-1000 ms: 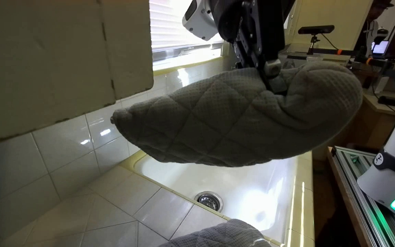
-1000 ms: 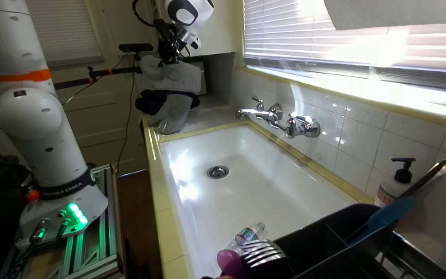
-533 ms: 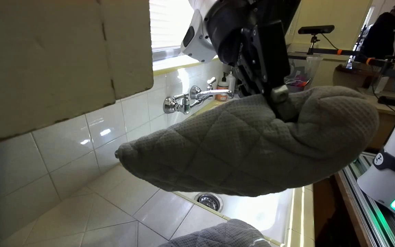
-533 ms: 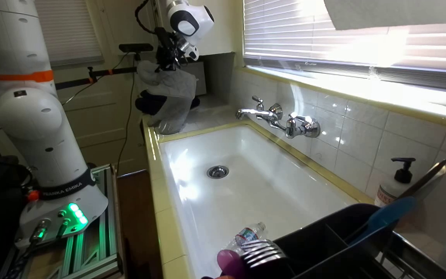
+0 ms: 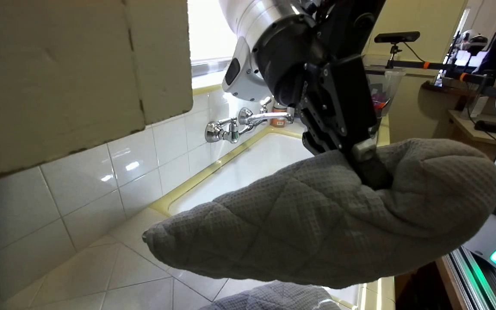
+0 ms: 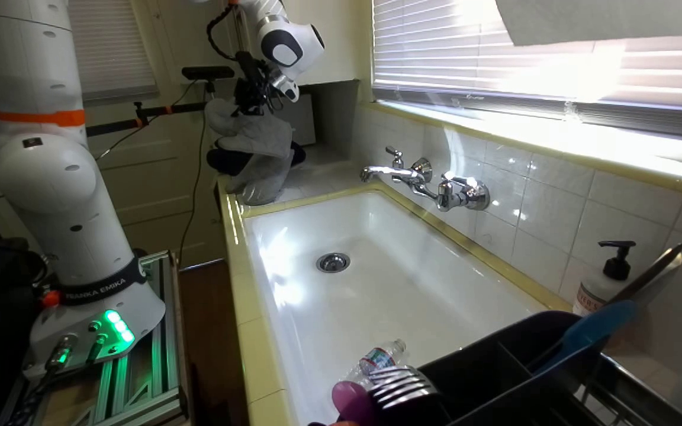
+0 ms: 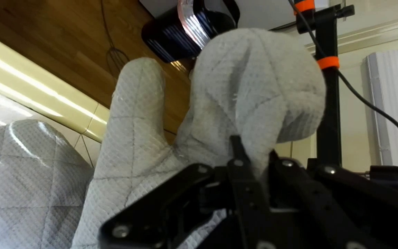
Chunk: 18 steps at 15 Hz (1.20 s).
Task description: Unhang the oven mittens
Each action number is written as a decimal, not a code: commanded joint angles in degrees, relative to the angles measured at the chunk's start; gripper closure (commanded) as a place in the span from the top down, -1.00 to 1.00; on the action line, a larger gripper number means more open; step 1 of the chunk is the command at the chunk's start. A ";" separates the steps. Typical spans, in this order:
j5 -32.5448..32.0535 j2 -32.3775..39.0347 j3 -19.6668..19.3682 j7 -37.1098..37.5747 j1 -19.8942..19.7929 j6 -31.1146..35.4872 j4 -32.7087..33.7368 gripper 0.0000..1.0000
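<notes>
A pale grey quilted oven mitten (image 5: 299,232) hangs in the air, lying roughly sideways, and also shows in an exterior view (image 6: 261,133). My gripper (image 5: 373,176) points down and is shut on a fold of it near its rounded end. In the wrist view the fingers of the gripper (image 7: 254,148) pinch that fold, with the mitten's thumb (image 7: 136,103) to the left. A second grey oven mitten (image 7: 22,186) lies on the counter below. It shows in both exterior views (image 5: 274,297) (image 6: 267,180), partly hidden by the held one. A gap's size between them cannot be told.
The tiled counter (image 5: 136,267) borders the white sink (image 6: 388,284) with a wall faucet (image 6: 400,173). A cabinet (image 5: 80,77) overhangs the counter. A camera (image 6: 208,73) on a bar stands behind the mittens. A black dish rack (image 6: 495,367) stands at the sink's near end.
My gripper has moved down with the mitten still in its grip. The mitten is lower, closer above the second mitten on the counter, which has not moved.
</notes>
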 commanded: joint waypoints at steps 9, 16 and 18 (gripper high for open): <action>-2.40 6.84 1.61 -2.60 2.49 0.57 8.11 -0.24; -2.60 9.13 1.83 -3.99 2.68 0.27 11.07 0.80; -2.61 9.53 1.83 -4.12 2.63 0.05 11.62 1.00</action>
